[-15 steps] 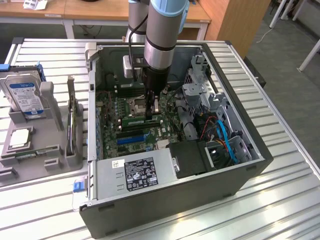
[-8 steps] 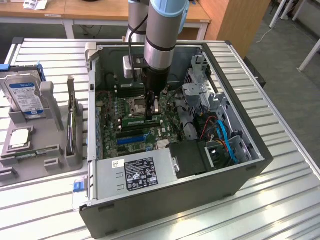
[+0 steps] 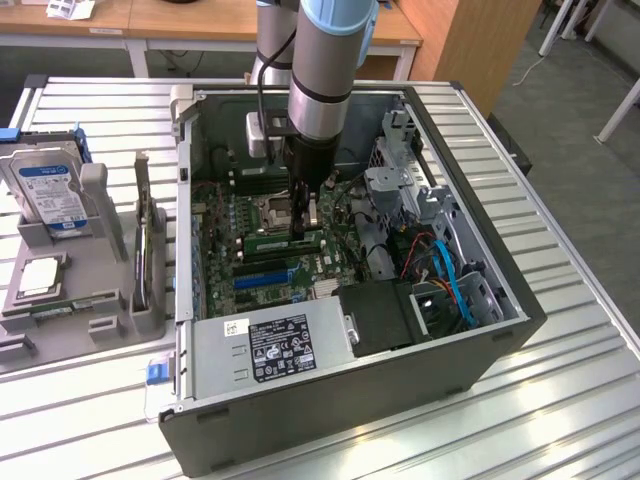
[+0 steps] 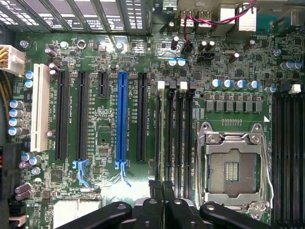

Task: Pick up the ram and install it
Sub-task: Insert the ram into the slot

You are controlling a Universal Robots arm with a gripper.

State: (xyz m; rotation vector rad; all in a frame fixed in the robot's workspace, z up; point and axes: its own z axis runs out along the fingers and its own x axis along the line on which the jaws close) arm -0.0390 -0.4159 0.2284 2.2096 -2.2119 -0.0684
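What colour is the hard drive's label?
Blue label on the silver hard drive, clearest in exterior view.

Silver-grey arm (image 3: pixel 322 95) w/ pale blue joint cap (image 3: pixel 340 12), black cable (image 3: pixel 261 80), black gripper (image 4: pixel 162 186), poss. white cam box (image 3: pixel 258 132)

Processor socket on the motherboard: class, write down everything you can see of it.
The processor socket is a square, silvery metal frame screwed flat to the green motherboard. Its window shows a grey bed of fine contacts with a small central cut-out; no chip sits in it. A wire lever runs along one side. It lies between two banks of long black memory slots.
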